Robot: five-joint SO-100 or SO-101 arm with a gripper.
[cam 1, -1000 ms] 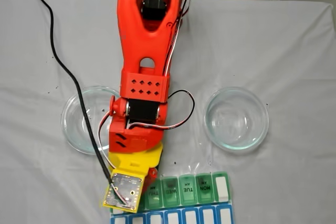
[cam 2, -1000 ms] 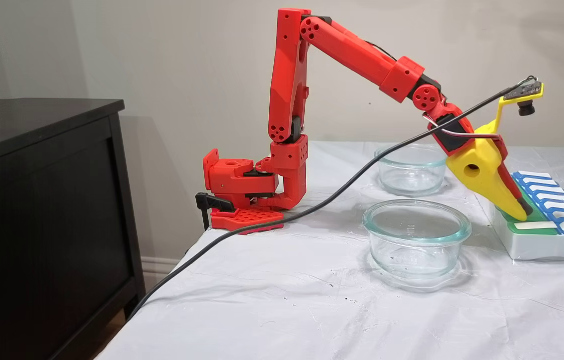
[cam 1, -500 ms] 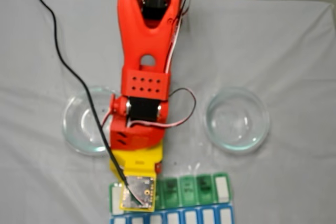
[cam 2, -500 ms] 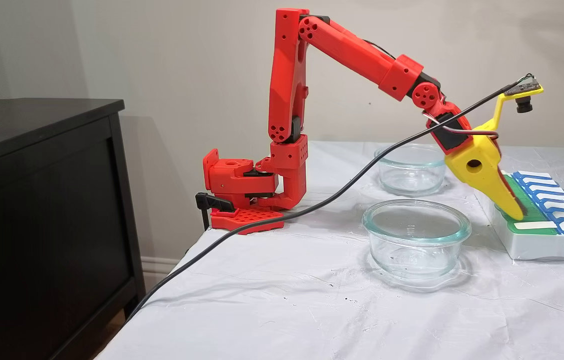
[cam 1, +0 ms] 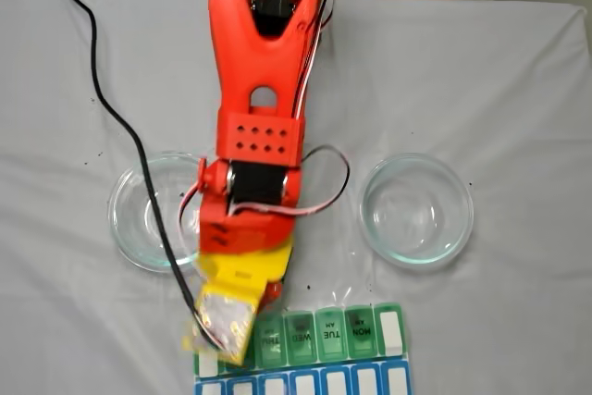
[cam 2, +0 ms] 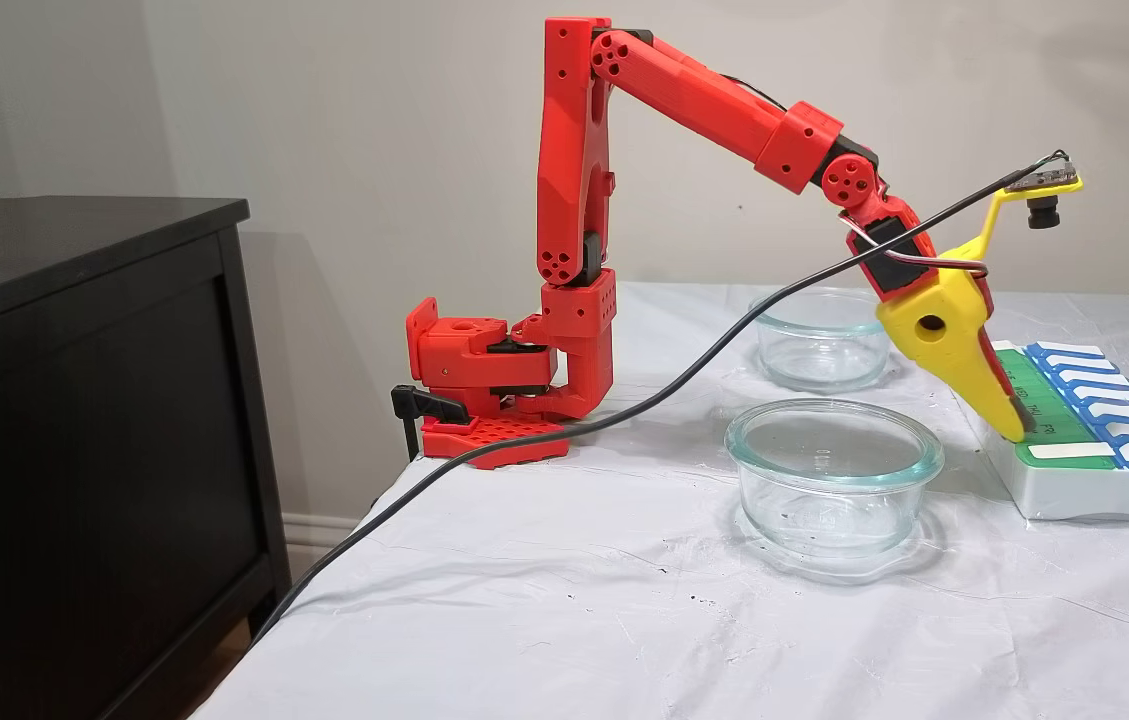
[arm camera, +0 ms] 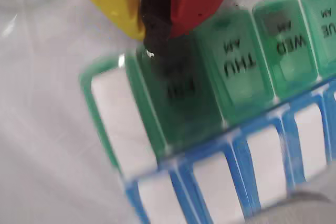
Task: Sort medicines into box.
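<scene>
The gripper (arm camera: 157, 22) is held just above the pill organizer (arm camera: 231, 77), tips closed on a dark object. Whether this is a pill cannot be told, blur being present.

Two clear glass dishes stand on the white cloth (cam 2: 544, 600): near dish (cam 2: 832, 478), far dish (cam 2: 821, 338), both apparently empty. A black cable (cam 2: 564, 430) trails across the cloth and off its near left edge. A dark cabinet (cam 2: 84, 430) stands left of the table.
</scene>
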